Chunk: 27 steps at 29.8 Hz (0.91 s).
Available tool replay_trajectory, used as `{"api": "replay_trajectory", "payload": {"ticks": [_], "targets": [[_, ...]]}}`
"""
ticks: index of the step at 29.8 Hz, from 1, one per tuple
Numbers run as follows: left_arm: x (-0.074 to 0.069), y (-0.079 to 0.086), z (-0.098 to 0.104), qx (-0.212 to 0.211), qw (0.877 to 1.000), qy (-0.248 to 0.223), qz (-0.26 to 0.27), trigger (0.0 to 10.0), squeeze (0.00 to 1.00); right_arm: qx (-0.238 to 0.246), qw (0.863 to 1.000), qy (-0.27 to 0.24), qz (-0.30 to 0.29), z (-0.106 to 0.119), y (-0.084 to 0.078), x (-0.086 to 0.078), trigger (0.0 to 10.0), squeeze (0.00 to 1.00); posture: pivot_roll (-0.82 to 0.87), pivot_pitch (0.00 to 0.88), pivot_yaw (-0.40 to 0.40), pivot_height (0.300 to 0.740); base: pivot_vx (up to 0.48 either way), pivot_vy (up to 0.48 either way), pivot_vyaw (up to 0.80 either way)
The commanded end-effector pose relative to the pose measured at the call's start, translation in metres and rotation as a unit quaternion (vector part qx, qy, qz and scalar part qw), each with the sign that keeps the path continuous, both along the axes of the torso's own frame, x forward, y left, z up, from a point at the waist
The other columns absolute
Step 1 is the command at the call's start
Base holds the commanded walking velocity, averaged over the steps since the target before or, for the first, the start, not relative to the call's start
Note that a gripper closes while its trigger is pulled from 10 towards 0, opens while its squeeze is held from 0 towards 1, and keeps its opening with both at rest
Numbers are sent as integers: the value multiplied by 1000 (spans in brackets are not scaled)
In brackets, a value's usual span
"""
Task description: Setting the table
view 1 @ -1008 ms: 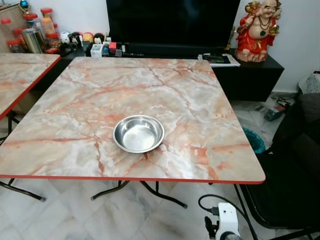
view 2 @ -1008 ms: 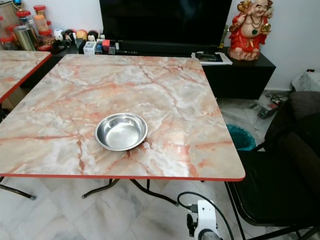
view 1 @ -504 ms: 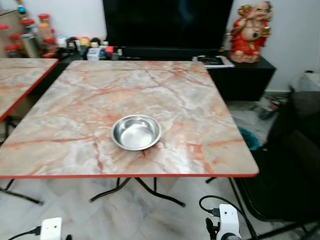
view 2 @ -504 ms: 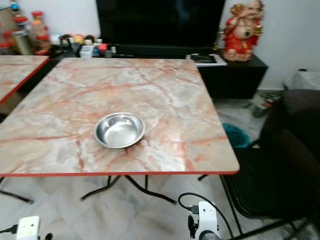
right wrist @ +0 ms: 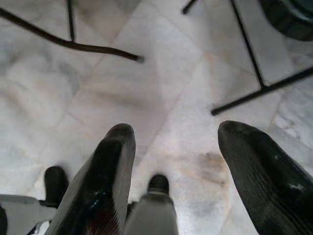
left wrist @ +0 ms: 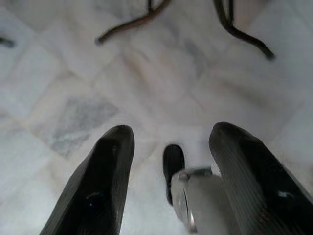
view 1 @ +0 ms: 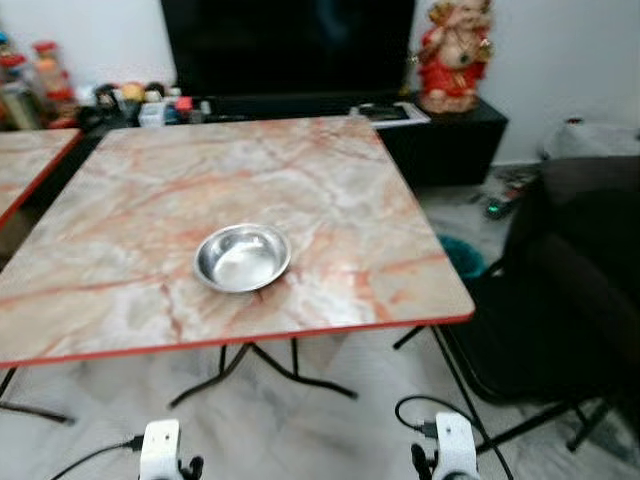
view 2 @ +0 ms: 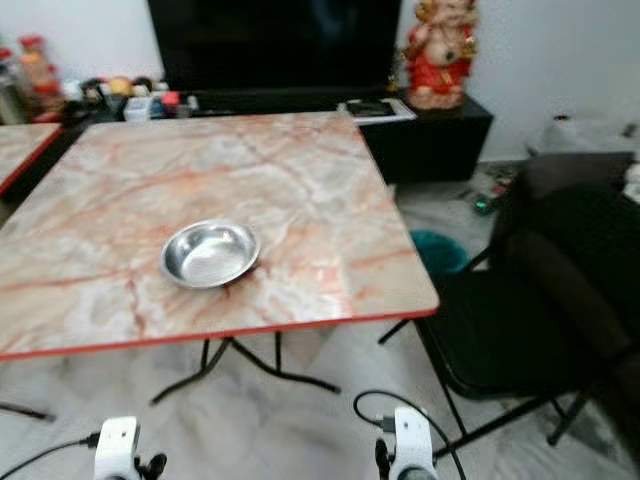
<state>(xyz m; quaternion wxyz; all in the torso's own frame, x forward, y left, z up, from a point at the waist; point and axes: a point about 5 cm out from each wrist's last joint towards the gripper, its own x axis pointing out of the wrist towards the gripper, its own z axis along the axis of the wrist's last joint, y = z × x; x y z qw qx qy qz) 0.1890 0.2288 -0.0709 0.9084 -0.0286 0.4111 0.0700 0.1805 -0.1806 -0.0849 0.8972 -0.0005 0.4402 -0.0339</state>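
Bowl [view 1: 242, 257]: set on worktop [view 1: 330, 200]. Left claw [left wrist: 168, 169], right claw [right wrist: 171, 166]: both released, empty, hanging low over floor. Step: likely fetching next tableware.

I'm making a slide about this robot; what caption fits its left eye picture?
A lone steel bowl sits on a marble-patterned table, with a black chair beside it.
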Motion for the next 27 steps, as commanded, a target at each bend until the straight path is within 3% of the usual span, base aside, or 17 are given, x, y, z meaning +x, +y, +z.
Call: {"api": "replay_trajectory", "payload": {"ticks": [1, 8, 27], "targets": [[-12, 1, -6, -7, 1000, 23, 16, 10000, 0, 3, 1000, -6, 3, 2, 3, 6, 10000, 0, 24, 0, 37, 740, 0, 356, 0], [-20, 5, -10, -9, 999, 33, 34, 10000, 0, 4, 1000, -3, 16, 2, 7, 5, 10000, 0, 33, 0, 43, 740, 0, 352, 427], [-26, 7, -12, -11, 998, 41, 47, 10000, 0, 8, 1000, -1, 11, 1, 5, 4, 10000, 0, 33, 0, 49, 740, 0, 377, 0]]}}
